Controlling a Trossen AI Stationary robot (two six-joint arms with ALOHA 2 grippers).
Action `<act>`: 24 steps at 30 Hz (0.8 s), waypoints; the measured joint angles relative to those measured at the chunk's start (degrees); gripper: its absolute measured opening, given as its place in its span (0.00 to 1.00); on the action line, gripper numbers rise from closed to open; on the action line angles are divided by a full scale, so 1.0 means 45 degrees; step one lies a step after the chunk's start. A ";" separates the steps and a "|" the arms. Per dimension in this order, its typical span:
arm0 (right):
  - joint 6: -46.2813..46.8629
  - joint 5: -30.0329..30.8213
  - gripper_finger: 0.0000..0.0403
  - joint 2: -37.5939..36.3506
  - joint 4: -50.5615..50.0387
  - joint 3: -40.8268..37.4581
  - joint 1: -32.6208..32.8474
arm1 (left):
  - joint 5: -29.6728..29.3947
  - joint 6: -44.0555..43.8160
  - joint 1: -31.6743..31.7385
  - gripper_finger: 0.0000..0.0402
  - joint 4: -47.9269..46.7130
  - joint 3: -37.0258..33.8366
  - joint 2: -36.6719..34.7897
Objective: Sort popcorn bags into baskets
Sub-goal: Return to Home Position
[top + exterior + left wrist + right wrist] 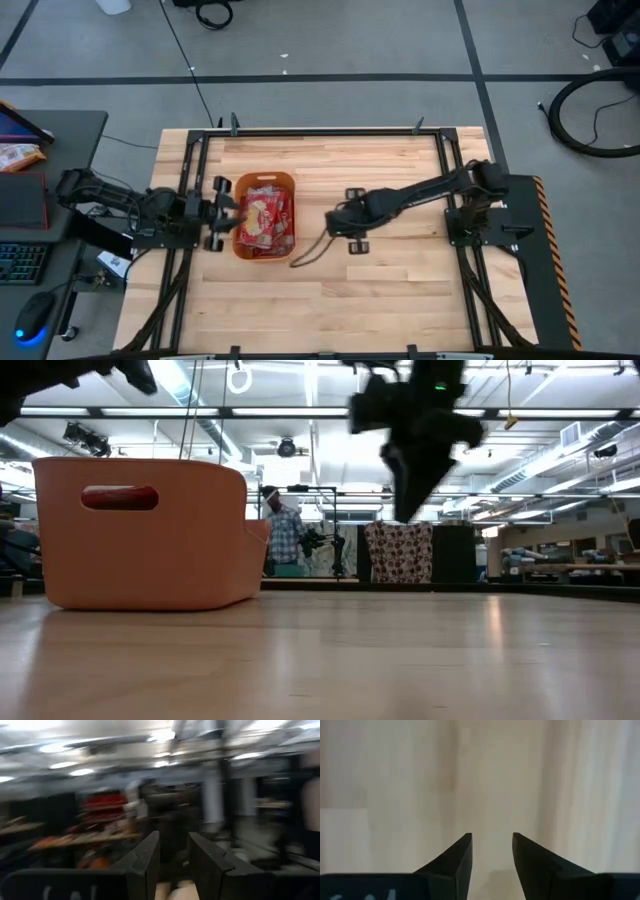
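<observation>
1. Popcorn bags (262,215) are piled inside the orange basket (265,177), on the desk's (400,290) left half.
2. Left end effector (230,213) is just beside the basket's end: narrow gap, looks empty, though its wrist view is smeared.
3. Right end effector (333,222) is over bare desk, apart from the basket: narrow gap, empty.
4. Bags are likely light, floppy, slick; pinch an exposed edge.

Red popcorn bags (264,218) with cream centres fill an orange basket (264,179) on the pale wood-plank table (400,290).
</observation>
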 joint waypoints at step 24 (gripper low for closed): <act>0.2999 0.0530 0.36 -1.1281 1.1511 -1.1897 0.0727 | 0.4359 -0.2746 0.4504 0.26 -0.1618 0.0511 -0.0113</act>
